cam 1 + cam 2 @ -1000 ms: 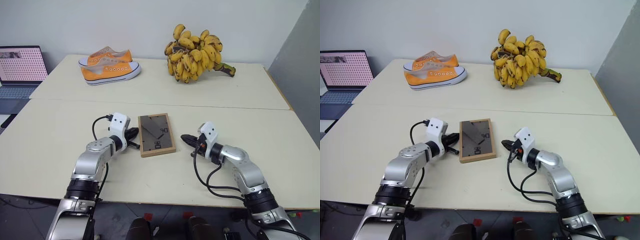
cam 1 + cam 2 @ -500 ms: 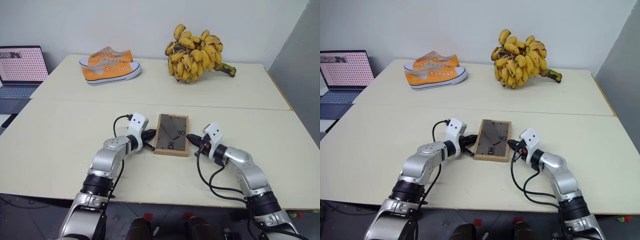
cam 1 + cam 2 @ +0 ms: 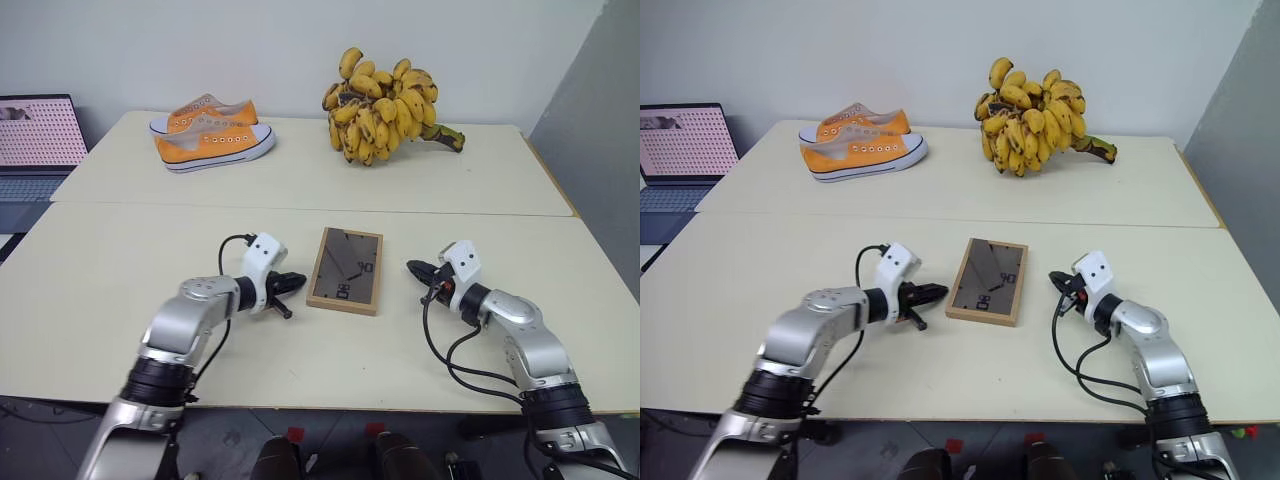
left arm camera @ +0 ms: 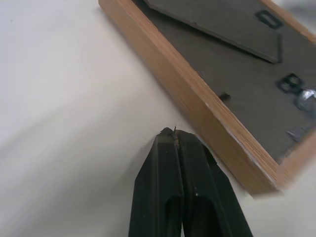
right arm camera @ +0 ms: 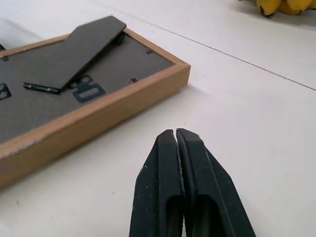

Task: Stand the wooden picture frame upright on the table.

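The frame (image 3: 345, 270) lies flat, dark back and folded stand facing up, near the middle of the front half of the cream worktop (image 3: 120, 260); the left claw (image 3: 290, 283) sits just beside its left edge, fingers pressed together, holding nothing; the right claw (image 3: 416, 268) sits a little apart from its right edge, likewise closed and empty; the frame seems not yet gripped or raised, so this looks like the positioning step; next, a claw likely must open and catch an edge to tip it up onto its stand.
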